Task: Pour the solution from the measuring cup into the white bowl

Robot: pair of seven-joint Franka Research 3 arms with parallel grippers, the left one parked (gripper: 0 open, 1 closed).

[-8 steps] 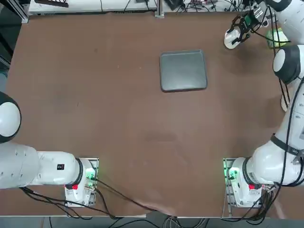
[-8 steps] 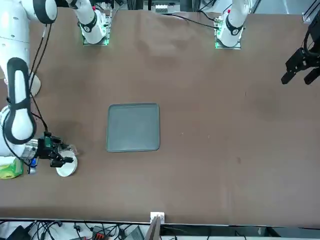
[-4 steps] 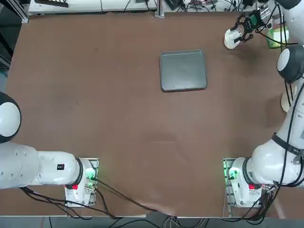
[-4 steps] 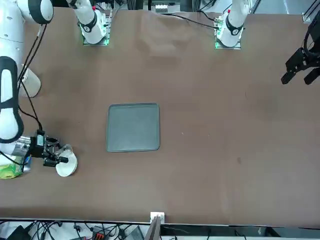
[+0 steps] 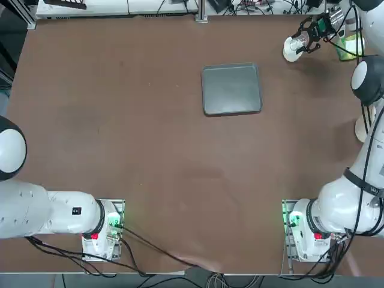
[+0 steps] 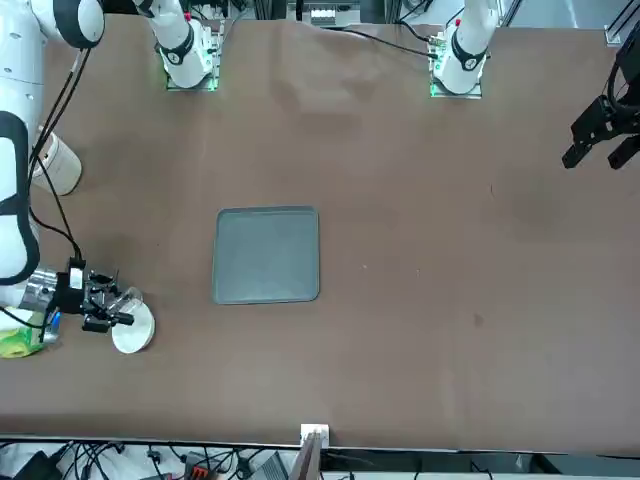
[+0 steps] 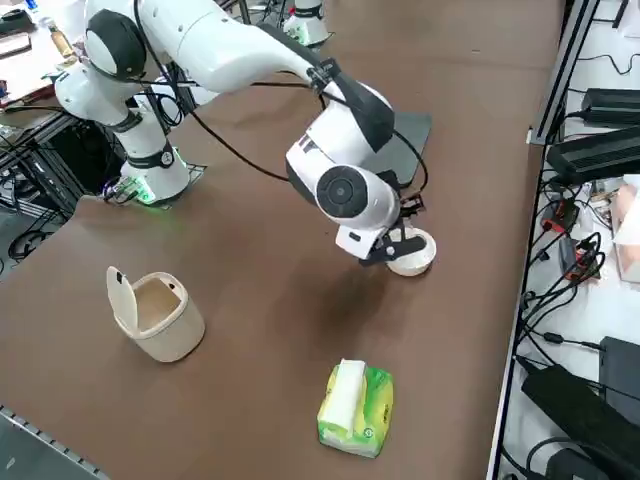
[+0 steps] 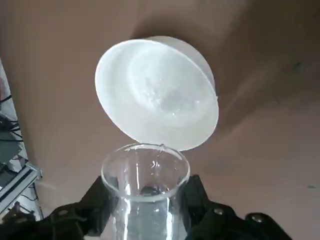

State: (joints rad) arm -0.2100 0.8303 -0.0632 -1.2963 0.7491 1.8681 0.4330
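The measuring cup [image 8: 145, 219], a small transparent vessel, is held just beside the white bowl [image 8: 111, 82], its mouth close to the bowl's rim. It is clamped between the two fingers of the right end effector [image 8: 147, 202], which are closed against opposite sides of its wall. The amount of liquid left in the cup cannot be told, but glints inside the bowl suggest that some has been received, so pouring is judged to be under way or nearly finished. The cup will probably handle as light, stiff and fragile, with smooth walls that may turn slippery when wet; the grip is best kept on the body, below the rim, firm enough to prevent rolling but without needless squeeze. Any further tilt should be made slowly, with the lip kept over the bowl and knocks avoided. The bowl also appears light and could be pushed along the bench [image 7: 250, 410] if touched; if it must be steadied, its outer wall should be used. To the robot's left of the bowl and nearer the arm bases, the grey tray [image 5: 231, 90] is placed. To the bowl's right, the green-and-white packet [image 7: 376, 410] is seen, and the lidded off-white container [image 7: 172, 335] is stood to the bowl's right, nearer the bases.
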